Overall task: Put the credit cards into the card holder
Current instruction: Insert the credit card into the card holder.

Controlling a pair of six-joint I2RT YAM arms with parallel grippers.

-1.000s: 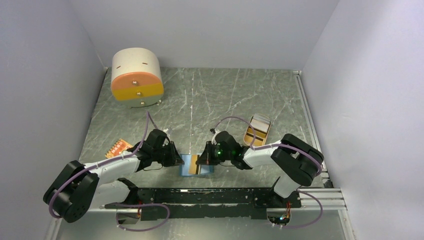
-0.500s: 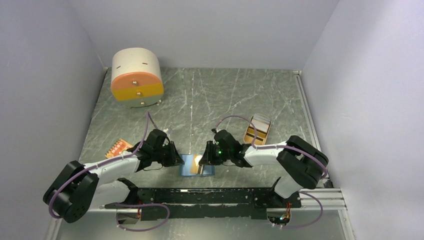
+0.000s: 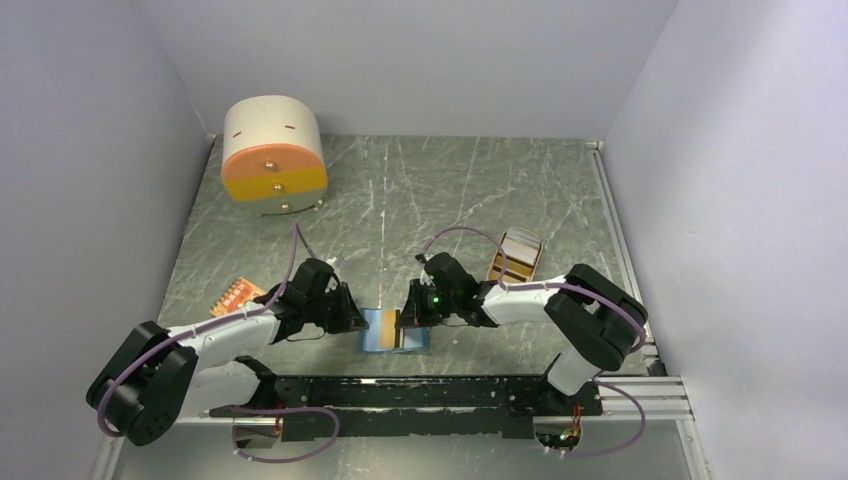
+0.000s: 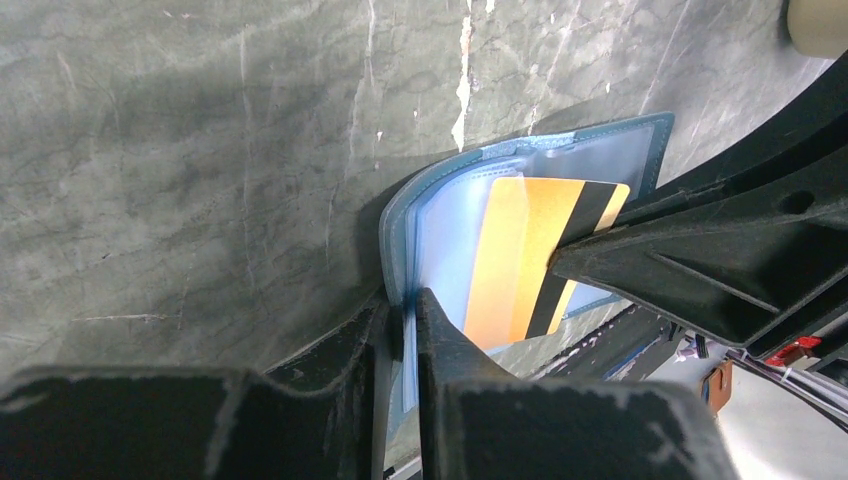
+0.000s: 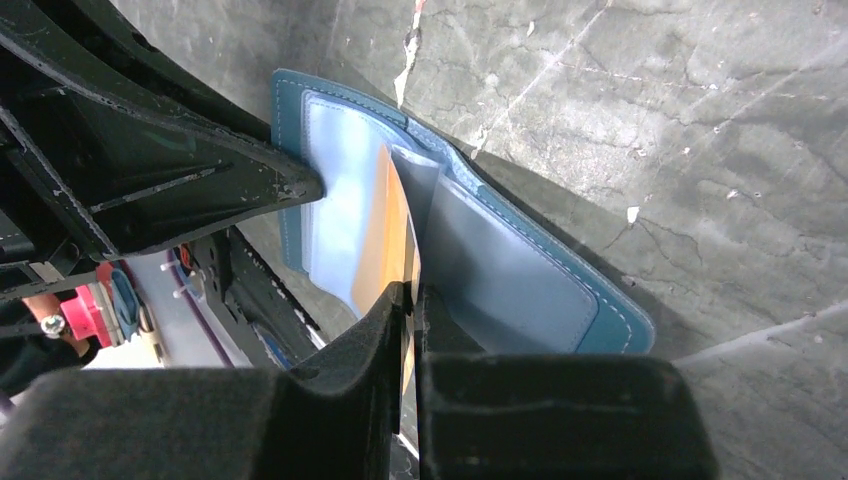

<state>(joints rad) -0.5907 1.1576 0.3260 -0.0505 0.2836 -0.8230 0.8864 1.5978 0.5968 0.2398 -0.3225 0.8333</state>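
The blue card holder (image 3: 385, 330) lies open on the table near the front edge, its light blue inside up (image 4: 450, 240) (image 5: 520, 270). My left gripper (image 3: 352, 318) (image 4: 408, 305) is shut on the holder's left flap. My right gripper (image 3: 405, 318) (image 5: 412, 295) is shut on an orange-yellow credit card (image 4: 520, 250) (image 5: 388, 235) with a black stripe, its far end inside a clear pocket of the holder. An orange spiral notebook lies flat at the left. Whitish cards (image 3: 520, 240) sit in the tan tray (image 3: 500, 270) at the right.
A round cream and orange drawer box (image 3: 272, 155) stands at the back left. White walls close the table on three sides. A black rail (image 3: 430, 392) runs along the front edge by the arm bases.
My right gripper has stayed about where it was. The left arm has held still.
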